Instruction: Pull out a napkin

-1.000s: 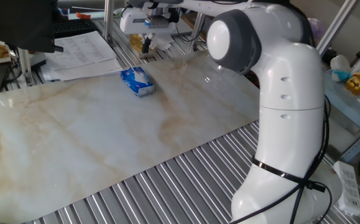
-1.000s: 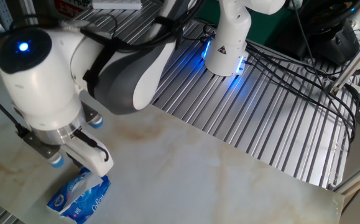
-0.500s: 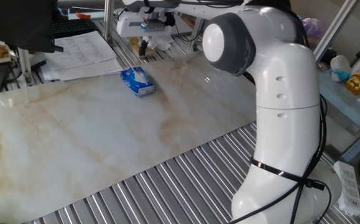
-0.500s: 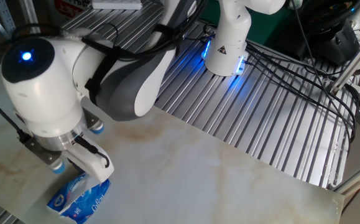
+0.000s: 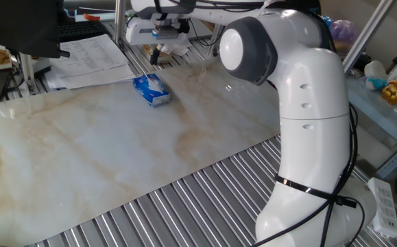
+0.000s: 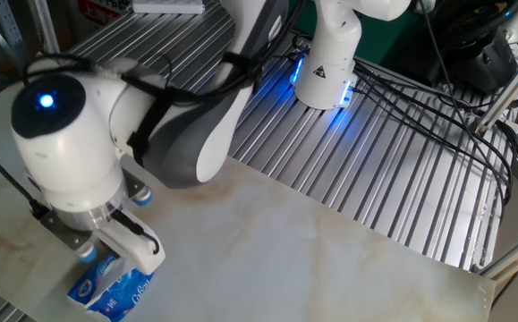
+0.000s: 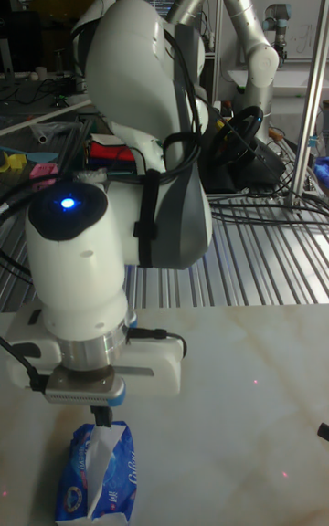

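Observation:
A small blue tissue pack [image 5: 151, 90] lies on the marble tabletop [image 5: 116, 151]. It also shows in the other fixed view [image 6: 111, 283] and in the tall view [image 7: 94, 480]. The white napkin [image 7: 103, 441] sticks up from the slot in the pack's top. My gripper [image 7: 100, 416] hangs just above that napkin tip, its dark fingers close together and nothing visibly held between them. In one fixed view the gripper [image 5: 158, 51] sits beyond the pack. In the other fixed view the hand's white body [image 6: 129, 250] hides the fingers.
Printed white paper sheets [image 5: 92, 58] lie at the far left edge beside the pack. Metal frame posts [image 5: 119, 27] stand behind them. Ribbed metal table [image 5: 205, 199] borders the marble slab. My own arm's white base [image 6: 328, 67] and cables [image 6: 437, 107] sit across the table.
The hand has shifted a little to the left in one fixed view and lower in the other, coming over the pack. The pack has not moved.

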You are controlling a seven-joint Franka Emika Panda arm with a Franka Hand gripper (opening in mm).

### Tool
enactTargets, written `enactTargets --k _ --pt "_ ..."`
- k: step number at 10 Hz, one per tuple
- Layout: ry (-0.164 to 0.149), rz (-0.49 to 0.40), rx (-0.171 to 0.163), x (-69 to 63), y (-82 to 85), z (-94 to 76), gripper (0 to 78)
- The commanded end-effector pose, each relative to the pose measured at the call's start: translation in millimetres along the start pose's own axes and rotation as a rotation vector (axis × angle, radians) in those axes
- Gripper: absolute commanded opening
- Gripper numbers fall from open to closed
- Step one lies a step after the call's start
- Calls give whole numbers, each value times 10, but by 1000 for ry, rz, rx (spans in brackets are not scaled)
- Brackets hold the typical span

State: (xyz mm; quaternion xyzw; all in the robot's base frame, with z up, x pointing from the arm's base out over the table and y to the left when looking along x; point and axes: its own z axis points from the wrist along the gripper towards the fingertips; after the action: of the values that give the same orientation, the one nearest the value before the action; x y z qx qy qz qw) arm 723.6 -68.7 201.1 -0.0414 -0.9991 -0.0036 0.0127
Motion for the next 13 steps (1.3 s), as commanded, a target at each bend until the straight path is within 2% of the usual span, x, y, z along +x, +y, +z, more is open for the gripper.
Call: enactTargets --k 1,5,7,11,13 --pt "-11 1 0 -47 36 85 0" --pt "-7 -2 1 -137 39 118 0" --pt "-8 -1 4 -141 40 121 0" --pt "-13 8 30 -146 46 151 0" --pt "-15 21 30 -148 48 160 0"
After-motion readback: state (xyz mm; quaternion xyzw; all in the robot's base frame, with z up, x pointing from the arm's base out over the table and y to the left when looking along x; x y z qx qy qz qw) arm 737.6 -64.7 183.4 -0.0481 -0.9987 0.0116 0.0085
